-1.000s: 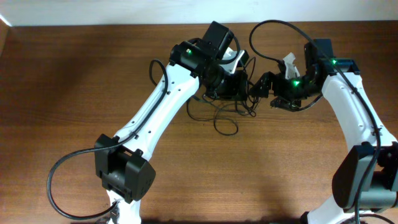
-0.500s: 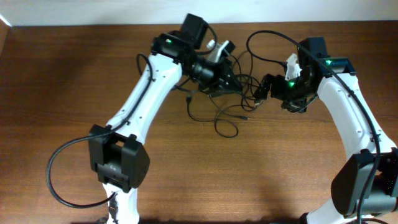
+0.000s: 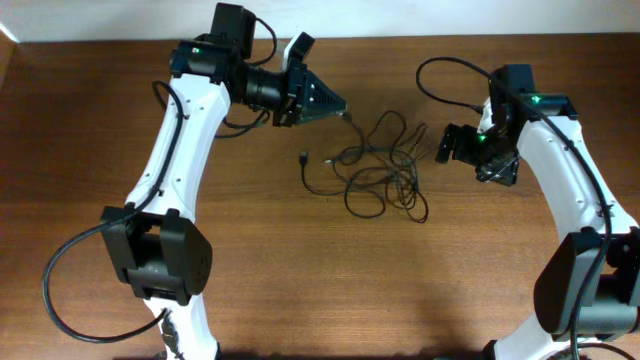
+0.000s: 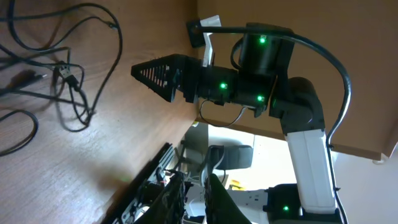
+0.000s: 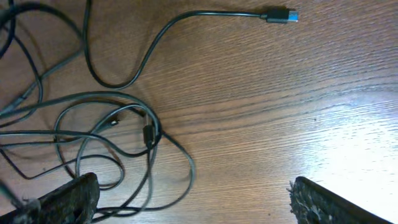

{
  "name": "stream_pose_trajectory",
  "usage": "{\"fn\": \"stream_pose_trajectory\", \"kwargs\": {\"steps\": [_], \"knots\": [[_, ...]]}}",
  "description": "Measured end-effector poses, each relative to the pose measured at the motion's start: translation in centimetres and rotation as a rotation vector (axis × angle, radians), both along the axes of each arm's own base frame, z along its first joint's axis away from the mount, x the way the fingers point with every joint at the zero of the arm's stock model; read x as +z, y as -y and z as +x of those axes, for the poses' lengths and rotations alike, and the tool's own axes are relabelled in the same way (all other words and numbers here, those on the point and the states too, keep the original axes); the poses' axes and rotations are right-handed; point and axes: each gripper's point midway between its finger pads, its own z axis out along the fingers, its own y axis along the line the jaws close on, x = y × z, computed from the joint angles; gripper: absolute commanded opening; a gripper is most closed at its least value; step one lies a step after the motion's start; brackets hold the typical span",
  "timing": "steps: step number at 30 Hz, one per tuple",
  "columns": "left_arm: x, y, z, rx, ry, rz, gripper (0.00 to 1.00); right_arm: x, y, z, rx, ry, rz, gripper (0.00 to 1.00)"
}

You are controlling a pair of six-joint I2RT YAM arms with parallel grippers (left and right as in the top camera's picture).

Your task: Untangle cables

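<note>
Brown wooden table [image 3: 120, 200] fills the overhead view. The cables [image 3: 375, 165] lie on it near the middle, toward the far side, as 1 loose tangle of thin black cords with many loops crossing each other. 1 free plug [image 3: 303, 157] rests on the wood at the left of the tangle, apart from the loops.

From the upper left of the tangle, 1 cord runs up to the tip of the left gripper [image 3: 340, 104], which points toward the cables from the left. The cord end is just beside this tip. The jaws are nearly together, but whether they pinch it cannot be told, because the overhead view shows them only from the side and the left wrist view does not make them clear.

The right gripper [image 3: 447, 145] is just beside the right edge of the tangle. In the right wrist view its 2 fingers [image 5: 68, 196] stand wide apart with nothing between them except bare wood and several cords of the tangle. The cables [image 5: 112, 124] lie ahead of the left finger, on the left half of that view.
</note>
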Motion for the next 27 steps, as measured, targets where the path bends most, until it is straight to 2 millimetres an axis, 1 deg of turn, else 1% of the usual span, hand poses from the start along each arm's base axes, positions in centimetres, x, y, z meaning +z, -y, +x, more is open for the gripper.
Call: {"fn": "stream_pose_trajectory", "kwargs": {"steps": [3, 5, 8, 9, 10, 11, 12, 13, 14, 15, 17, 19, 22, 23, 25, 27], "knots": [[-0.4, 0.3, -0.2, -0.001, -0.004, 0.023, 0.16, 0.0, 0.1, 0.0, -0.001, 0.001, -0.005, 0.98], [-1.3, 0.3, -0.5, 0.007, -0.023, 0.078, 0.17, 0.0, 0.1, 0.1, -0.001, 0.005, -0.005, 0.98], [-3.8, 0.7, -1.6, 0.011, -0.06, 0.235, 0.22, 0.0, 0.1, 0.3, -0.004, 0.011, -0.007, 0.98], [-4.8, 1.0, -2.3, 0.003, -0.068, 0.301, 0.24, 0.1, 0.1, 0.5, -0.006, 0.02, -0.007, 0.98], [-6.2, 1.6, -3.3, -0.017, -0.063, 0.401, 0.22, 0.1, 0.1, 0.6, -0.006, 0.023, -0.007, 0.98], [-6.9, 2.0, -4.2, -0.037, -0.058, 0.462, 0.22, 0.1, 0.1, 0.7, -0.007, 0.026, -0.007, 0.98], [-7.8, 2.3, -5.0, -0.058, -0.05, 0.529, 0.24, 0.1, 0.1, 0.8, -0.009, 0.031, -0.007, 0.98], [-8.2, 2.8, -5.6, -0.076, -0.036, 0.569, 0.28, 0.1, 0.1, 0.8, -0.012, 0.034, -0.006, 0.98], [-8.8, 3.5, -6.5, -0.103, -0.006, 0.625, 0.44, 0.2, 0.1, 0.9, -0.013, 0.037, -0.006, 0.98], [-9.2, 4.1, -7.0, -0.121, 0.017, 0.661, 0.56, 0.1, 0.1, 0.9, -0.015, 0.037, -0.006, 0.98], [-9.9, 5.2, -8.1, -0.159, 0.066, 0.724, 0.74, 0.1, 0.1, 0.9, -0.016, 0.036, -0.006, 0.98], [-11.0, 5.6, -9.0, -0.177, 0.081, 0.78, 0.82, 0.2, 0.2, 0.9, -0.017, 0.036, -0.006, 0.98], [-12.7, 4.9, -9.2, -0.179, 0.068, 0.833, 0.82, 0.1, 0.4, 0.9, -0.023, 0.035, -0.005, 0.98], [-13.6, 4.4, -9.3, -0.181, 0.051, 0.852, 0.82, 0.1, 0.7, 0.9, -0.03, 0.035, -0.004, 0.98], [-14.9, 3.6, -9.7, -0.185, 0.017, 0.876, 0.79, 0.2, 1.3, 1.0, -0.049, 0.035, 0.002, 0.98], [-16.5, 3.4, -9.5, -0.177, 0.015, 0.874, 0.69, 0.2, 2.1, 1.0, -0.072, 0.036, 0.016, 0.98]]}}
